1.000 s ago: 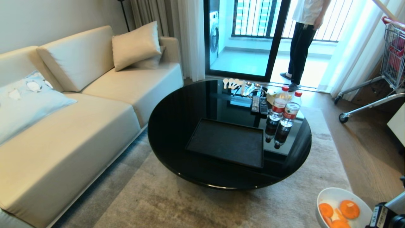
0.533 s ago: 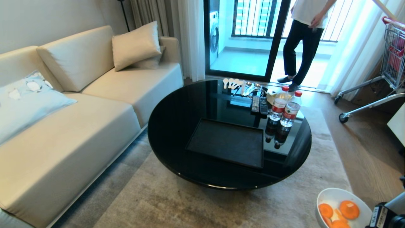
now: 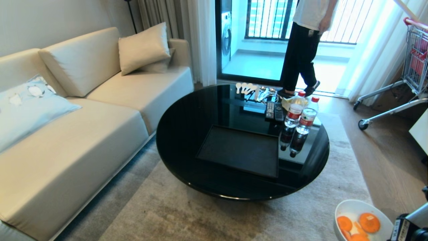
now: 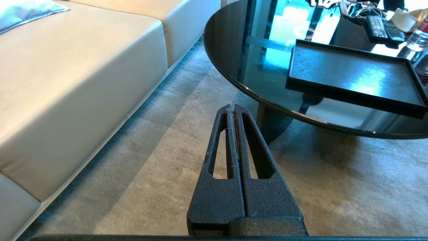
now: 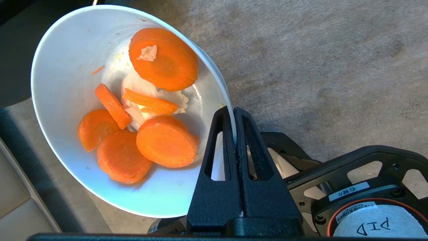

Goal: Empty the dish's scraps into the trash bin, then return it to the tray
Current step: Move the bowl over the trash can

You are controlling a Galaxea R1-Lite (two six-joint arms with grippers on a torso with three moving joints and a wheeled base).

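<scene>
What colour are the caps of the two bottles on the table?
Red caps on both bottles, shown best in the head view.

Round black glass table [image 3: 187, 134] bearing tray [image 3: 240, 150], bottles [image 3: 299, 115], remotes [image 3: 274, 111].

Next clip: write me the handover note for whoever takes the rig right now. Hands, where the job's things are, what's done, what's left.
Right hand: shut on the rim of the white bowl, held over the carpet at the robot's lower right, off the table.
Left hand: shut, empty, parked low over the carpet near the sofa.
Scraps: carrot slices and pale bits all in the bowl.
Black tray: bare, on the round table.
Trash bin: not in any view.
Done: bowl lifted off the tray.
Left: find the bin, tip the scraps in, set the bowl back on the tray.
</scene>
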